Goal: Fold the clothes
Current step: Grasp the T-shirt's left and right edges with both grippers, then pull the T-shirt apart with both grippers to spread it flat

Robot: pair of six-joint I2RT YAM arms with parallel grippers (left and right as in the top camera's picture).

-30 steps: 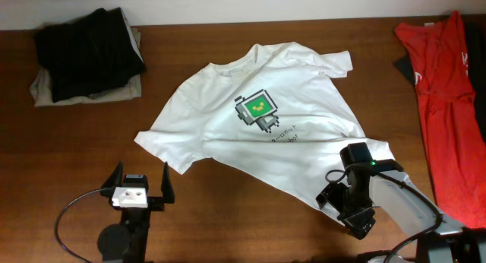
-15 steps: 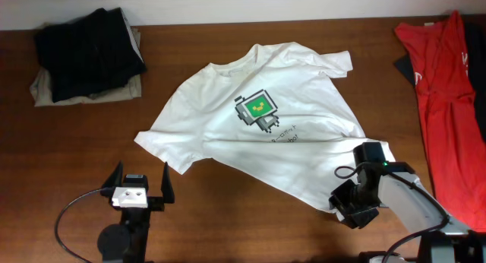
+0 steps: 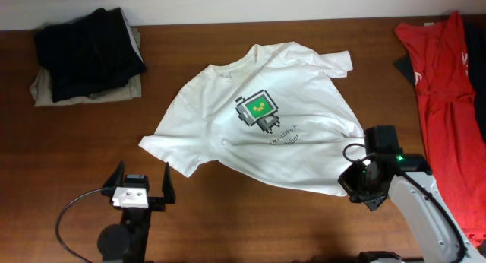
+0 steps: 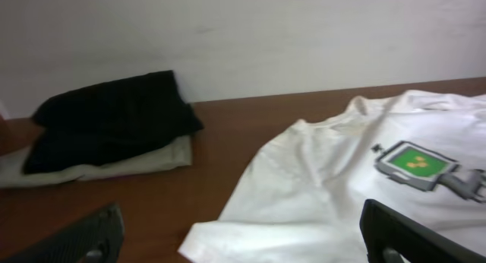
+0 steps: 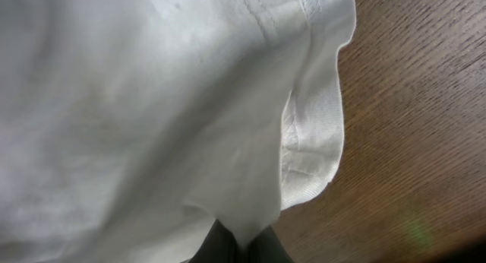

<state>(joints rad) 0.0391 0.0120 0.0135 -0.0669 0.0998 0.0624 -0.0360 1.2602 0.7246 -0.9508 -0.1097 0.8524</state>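
Observation:
The clothes, a white T-shirt (image 3: 304, 96) with a green-and-grey robot graphic (image 3: 257, 111), lie crumpled face up in the middle of the table. My right gripper (image 3: 357, 182) sits at the shirt's lower right corner, shut on the fabric. In the right wrist view the white cloth (image 5: 152, 103) is pinched between the dark fingers of the right gripper (image 5: 239, 248), with the stitched hem (image 5: 311, 141) hanging beside them. My left gripper (image 3: 142, 169) stands open at the front left, short of the near sleeve (image 4: 250, 232). Nothing is between its fingers (image 4: 95, 232).
A stack of black and beige folded garments (image 3: 87, 54) lies at the back left. A red shirt (image 3: 448, 88) is spread along the right edge. Bare wooden table (image 3: 228, 210) runs along the front, and a pale wall stands behind.
My right gripper has shut on the shirt's lower right edge and moved back and slightly right, pulling that edge along. The left arm has not moved.

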